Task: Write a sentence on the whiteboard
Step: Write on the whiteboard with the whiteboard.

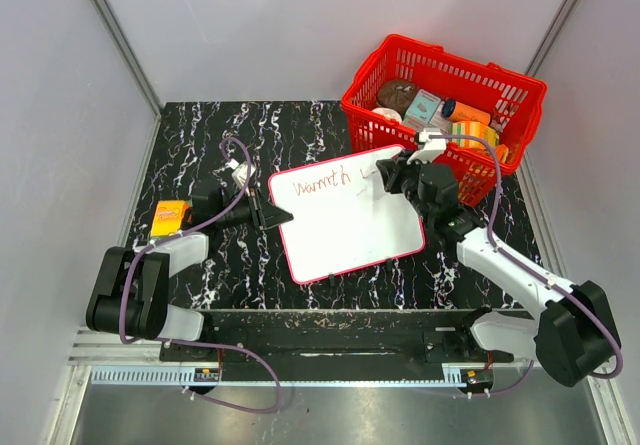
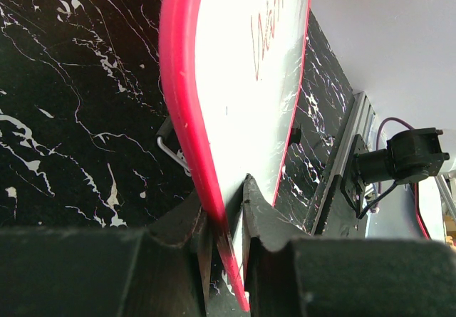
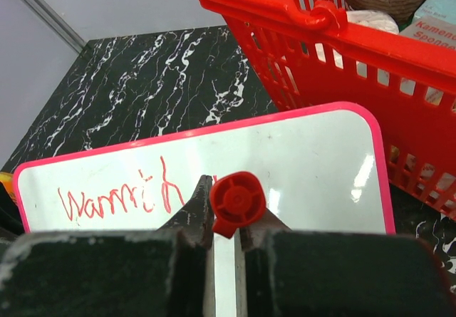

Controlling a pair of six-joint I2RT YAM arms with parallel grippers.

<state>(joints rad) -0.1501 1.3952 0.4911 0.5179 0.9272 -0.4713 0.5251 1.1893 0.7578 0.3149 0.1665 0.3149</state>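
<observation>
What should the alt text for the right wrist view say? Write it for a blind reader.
The right gripper clamps a red marker over a red-framed whiteboard bearing the handwritten word Warmth. A red basket stands behind, on a black marbled table.

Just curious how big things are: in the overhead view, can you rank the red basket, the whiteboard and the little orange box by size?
Largest, too alike to rank: red basket and whiteboard.
Smallest by far: orange box.
</observation>
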